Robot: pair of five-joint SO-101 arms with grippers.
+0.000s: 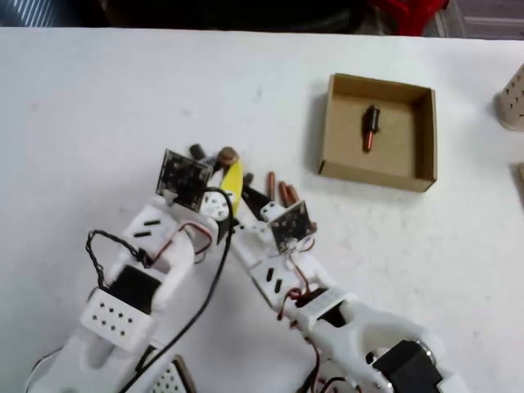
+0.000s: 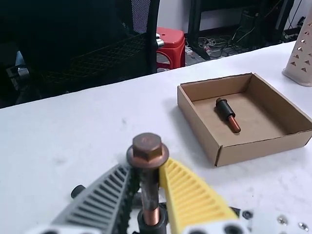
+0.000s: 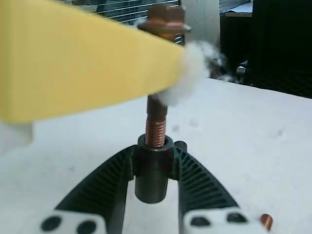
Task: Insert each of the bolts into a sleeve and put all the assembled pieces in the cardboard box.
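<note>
bolt [image 2: 147,150] upright, head up | tip in sleeve [image 3: 152,171] | left hand [image 2: 146,170] clamps bolt

copper bolt [image 2: 147,152] upright w/ tip in black sleeve [image 3: 152,173]; one assembled pc [image 1: 370,125] flat in cardboard box [image 1: 375,174].

White table [image 2: 68,122], black mesh chair [image 2: 97,58], red stool [image 2: 171,43] (cables [image 2: 217,41] beyond)

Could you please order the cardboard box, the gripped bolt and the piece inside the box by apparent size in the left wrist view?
1. Open brown cardboard box.
2. Copper hex-head bolt between the fingers; nearness to the camera enlarges it.
3. Black-sleeved copper bolt lying in the box; real size against the second is unsure.
</note>
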